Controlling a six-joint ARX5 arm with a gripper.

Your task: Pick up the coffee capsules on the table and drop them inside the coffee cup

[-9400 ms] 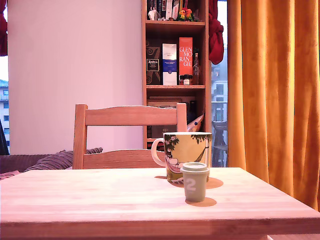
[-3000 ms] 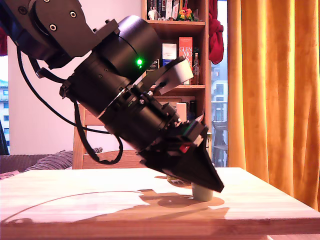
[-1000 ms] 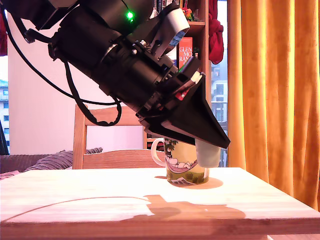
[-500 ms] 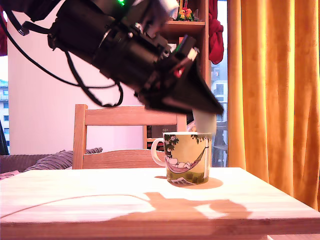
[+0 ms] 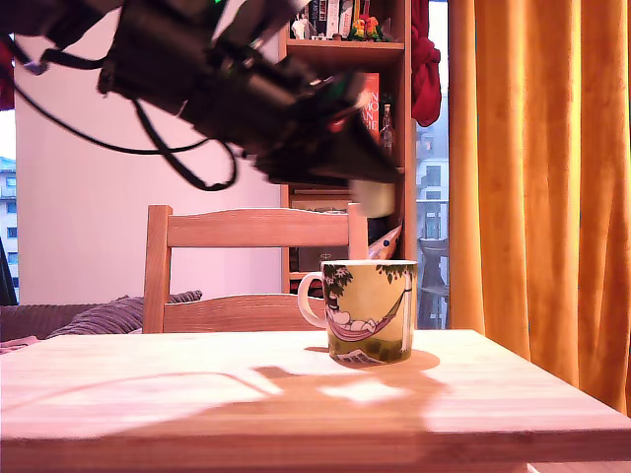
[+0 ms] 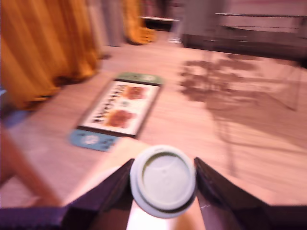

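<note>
End effector [image 6: 163, 178] clamps round-lidded sage capsule [image 6: 163, 179] | glossy ceramic mug [image 5: 370, 310] below

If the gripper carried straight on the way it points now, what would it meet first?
Judging from the blurred wrist view, the gripper, shut on the green capsule, points beyond the table toward the room's floor, nearest the printed mat. The mug sits below this line; depth is unclear.

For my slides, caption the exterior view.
Hand holds a green capsule above the mug on the table.
</note>
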